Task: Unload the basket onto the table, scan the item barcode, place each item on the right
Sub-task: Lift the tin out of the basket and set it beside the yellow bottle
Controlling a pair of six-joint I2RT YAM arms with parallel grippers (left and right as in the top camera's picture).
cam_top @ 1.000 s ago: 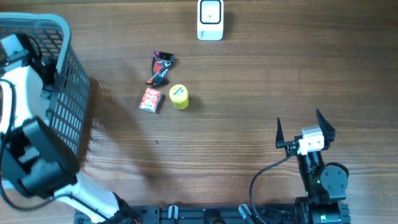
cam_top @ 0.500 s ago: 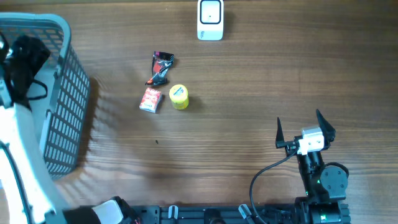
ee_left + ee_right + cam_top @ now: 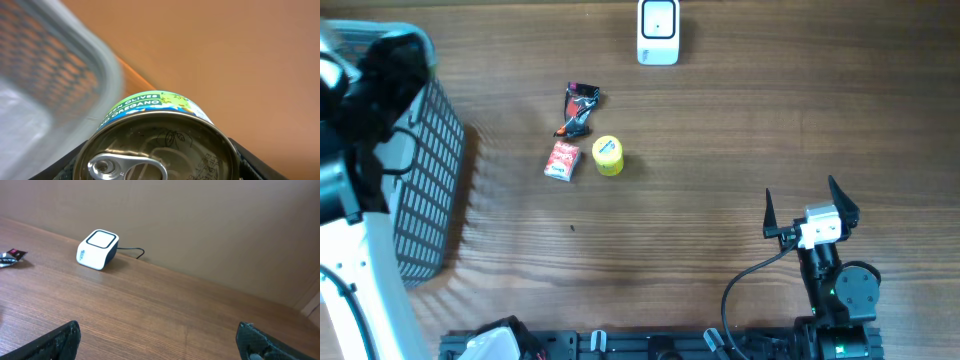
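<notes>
Snugly clamped in the left gripper, between its half-spread jaws, the olive tin; right gripper wide, empty.

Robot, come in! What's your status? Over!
Left gripper holding olive tin by basket rim. Right gripper open, empty. Small items near path to scanner.

I read "OLIVES" and, just under it, "OREGANO" on the blue-and-green label band of the round silver pull-tab tin.

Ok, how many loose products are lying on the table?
3, clustered left of centre: black wrapper, red packet below it, yellow tub beside that. The basket may hide more.
</notes>
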